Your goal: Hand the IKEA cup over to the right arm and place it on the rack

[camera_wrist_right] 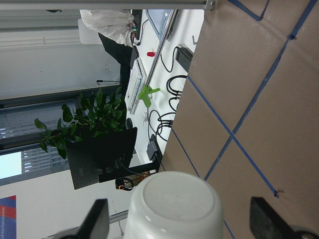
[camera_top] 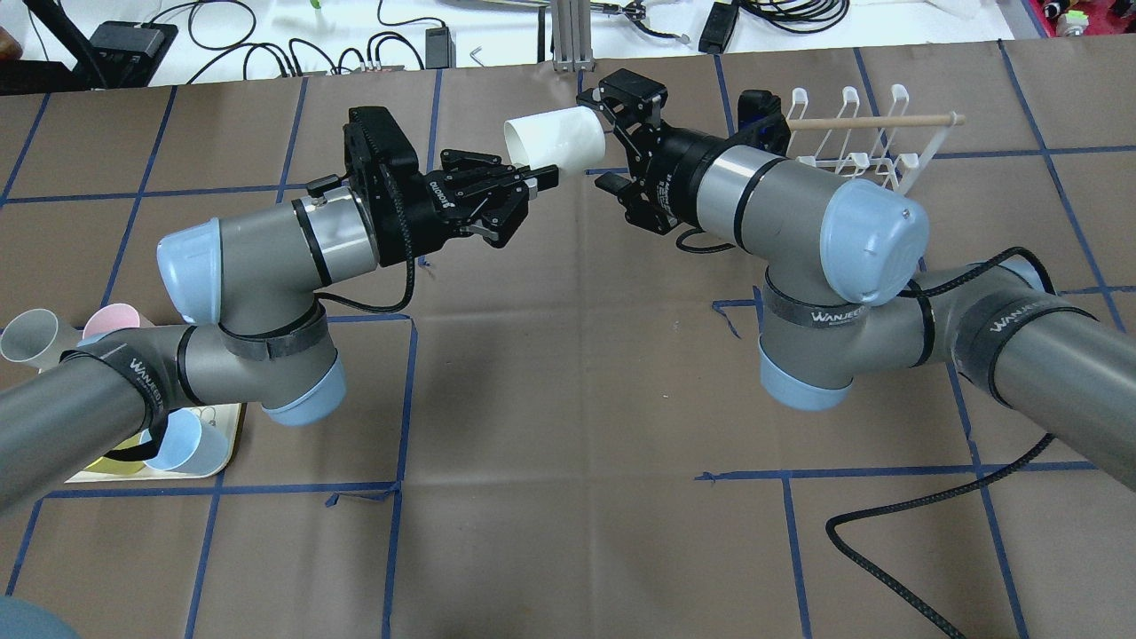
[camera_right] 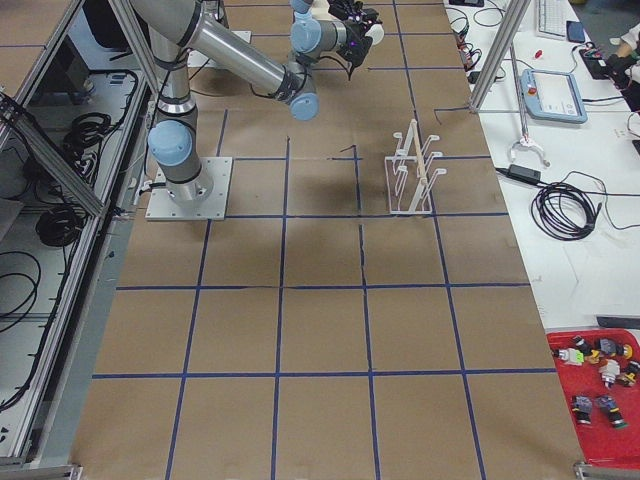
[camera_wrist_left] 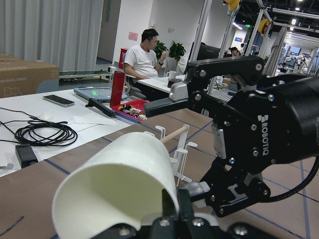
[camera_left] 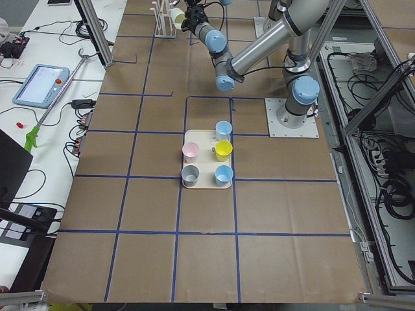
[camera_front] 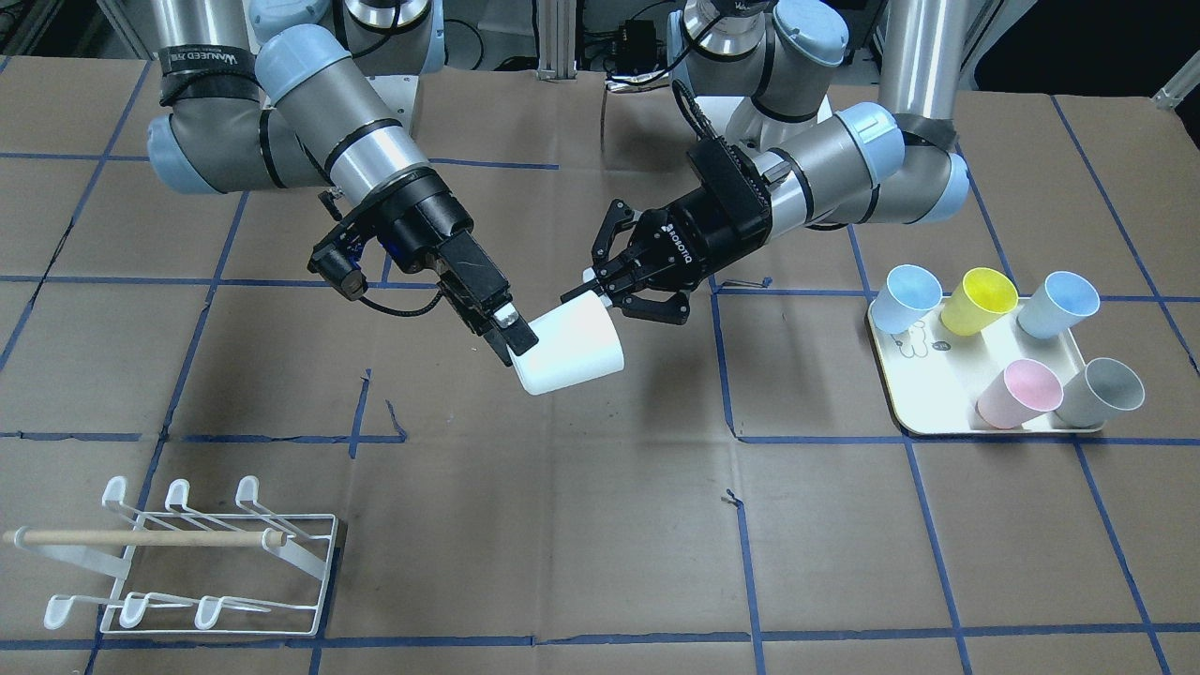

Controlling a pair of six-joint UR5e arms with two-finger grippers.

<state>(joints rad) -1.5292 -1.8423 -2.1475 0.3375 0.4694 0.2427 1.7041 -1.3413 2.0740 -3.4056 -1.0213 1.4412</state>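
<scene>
The white IKEA cup (camera_front: 574,349) lies sideways in the air over the middle of the table. My left gripper (camera_front: 597,284) is shut on its rim, and the left wrist view shows one finger (camera_wrist_left: 175,206) on the rim with the open mouth facing the camera. The right arm's gripper (camera_top: 606,140) is open, with its fingers standing either side of the cup's base. In the right wrist view both fingertips (camera_wrist_right: 97,219) are clear of the base (camera_wrist_right: 174,199). The white wire rack (camera_front: 187,553) with its wooden dowel stands empty on the right arm's side.
A cream tray (camera_front: 928,386) on the left arm's side carries several coloured cups lying tilted. A black cable (camera_top: 887,550) trails on the table under the right arm. A seated person (camera_wrist_left: 142,57) and desks lie beyond the table's end.
</scene>
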